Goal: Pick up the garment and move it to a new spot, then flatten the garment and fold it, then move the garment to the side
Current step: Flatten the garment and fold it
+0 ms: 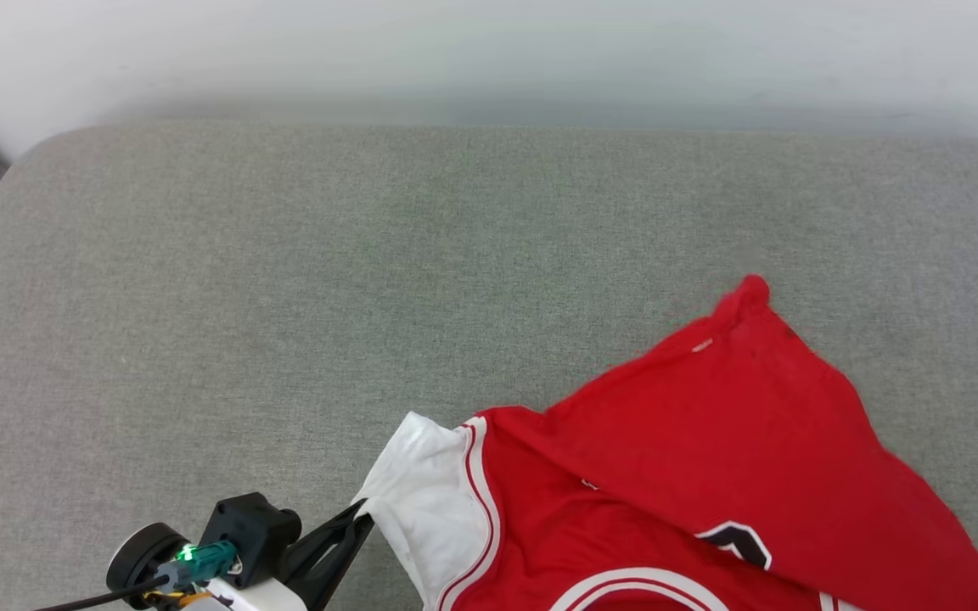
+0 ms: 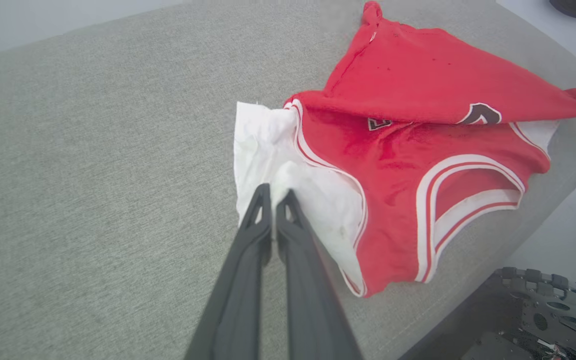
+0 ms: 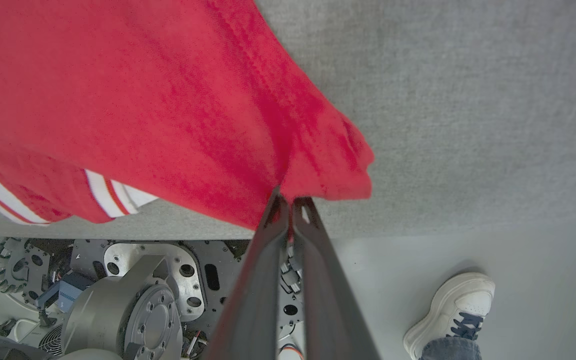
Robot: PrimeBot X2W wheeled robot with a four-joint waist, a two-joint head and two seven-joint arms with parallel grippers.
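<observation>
We find the left pincer clenched on the white sleeve of the garment, the right pincer clenched on its red corner (cloth bunched between them, on the grey cushion). Risk: a hard spreading pull could slip either thin pinch.

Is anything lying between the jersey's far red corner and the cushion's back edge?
No. In the head view, the grey cushion is bare from the far corner of the garment to the cushion's back edge.

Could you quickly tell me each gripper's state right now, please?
The left gripper is shut on the garment's white sleeve.
The right gripper is shut on the garment's red corner.
</observation>
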